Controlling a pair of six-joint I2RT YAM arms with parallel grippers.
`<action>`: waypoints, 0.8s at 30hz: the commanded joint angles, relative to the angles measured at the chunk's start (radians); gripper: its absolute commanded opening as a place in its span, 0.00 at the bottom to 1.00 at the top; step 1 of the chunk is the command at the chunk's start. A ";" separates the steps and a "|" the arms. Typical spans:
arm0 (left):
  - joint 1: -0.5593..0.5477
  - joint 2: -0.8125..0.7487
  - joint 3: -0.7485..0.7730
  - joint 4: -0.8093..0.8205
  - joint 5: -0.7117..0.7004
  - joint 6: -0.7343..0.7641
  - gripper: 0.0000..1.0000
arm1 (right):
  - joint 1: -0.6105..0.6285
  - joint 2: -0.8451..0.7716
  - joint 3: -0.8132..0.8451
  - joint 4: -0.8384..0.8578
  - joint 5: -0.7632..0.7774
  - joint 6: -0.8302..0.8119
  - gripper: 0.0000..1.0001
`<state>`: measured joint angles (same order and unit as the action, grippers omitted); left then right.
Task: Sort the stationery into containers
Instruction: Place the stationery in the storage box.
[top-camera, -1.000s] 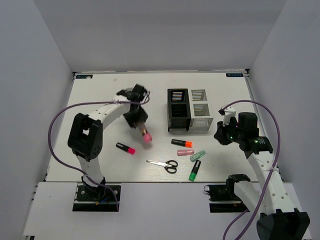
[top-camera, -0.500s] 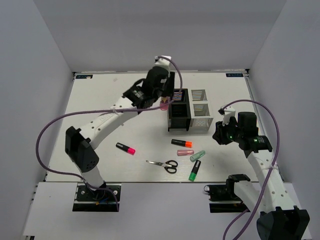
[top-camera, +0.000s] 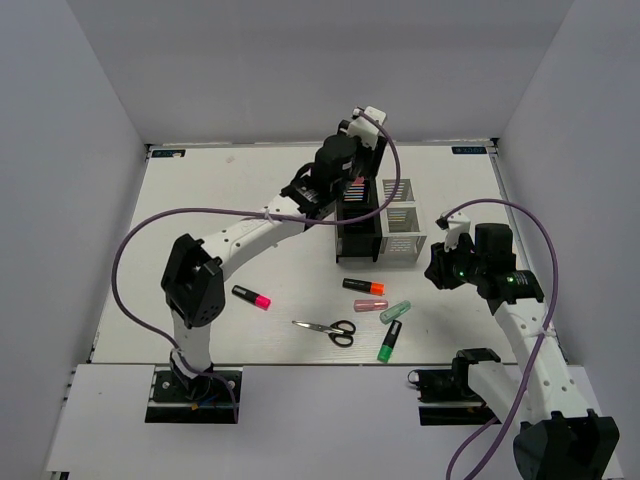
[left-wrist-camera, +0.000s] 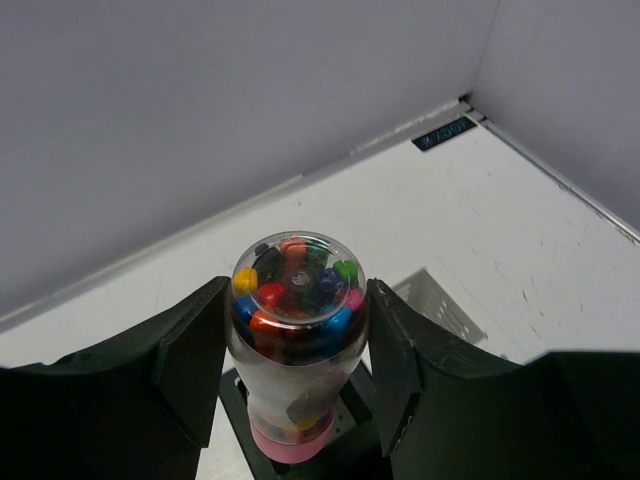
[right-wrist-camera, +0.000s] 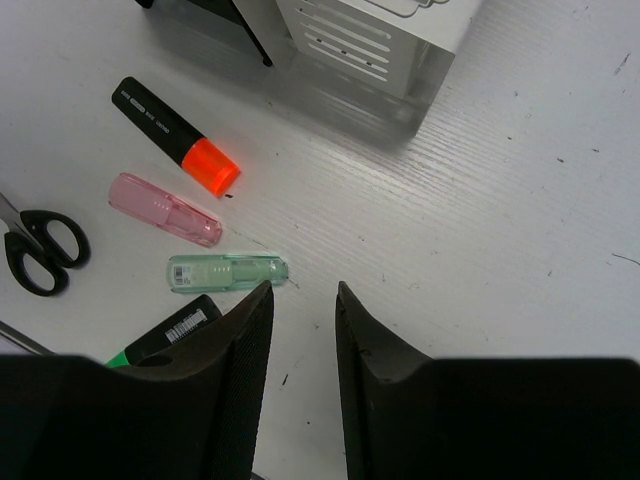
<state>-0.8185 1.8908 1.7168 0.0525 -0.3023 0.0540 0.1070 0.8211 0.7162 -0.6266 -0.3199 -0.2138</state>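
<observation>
Left end effector (left-wrist-camera: 297, 350) pinches a clear tube (left-wrist-camera: 298, 300) of coloured bits across its barrel, above the black organizer (top-camera: 357, 235) — likely light, rigid, slick, so a mid-body grip suits. Right end effector (right-wrist-camera: 303, 370) hangs slightly parted, empty, near the mint tube (right-wrist-camera: 228, 271).

left arm (top-camera: 250, 232) swung from frame centre-left to upper centre
left tool (top-camera: 352, 187), gripping the pink-capped tube (left-wrist-camera: 297, 340), went from low over the desk (top-camera: 200, 180) left of the black organizer (top-camera: 357, 238) to above its back compartments; arm now stretched out toward upper right.
</observation>
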 joint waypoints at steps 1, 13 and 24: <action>0.001 0.005 -0.012 0.190 -0.032 0.050 0.00 | 0.005 0.000 0.002 0.036 -0.010 0.002 0.35; 0.033 0.129 0.075 0.187 -0.018 -0.046 0.00 | 0.006 0.004 0.006 0.031 -0.002 0.001 0.36; 0.062 0.120 -0.051 0.221 -0.052 -0.102 0.00 | 0.005 0.000 0.008 0.025 -0.004 0.002 0.38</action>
<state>-0.7677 2.0708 1.6958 0.2337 -0.3321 -0.0166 0.1074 0.8268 0.7162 -0.6266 -0.3195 -0.2138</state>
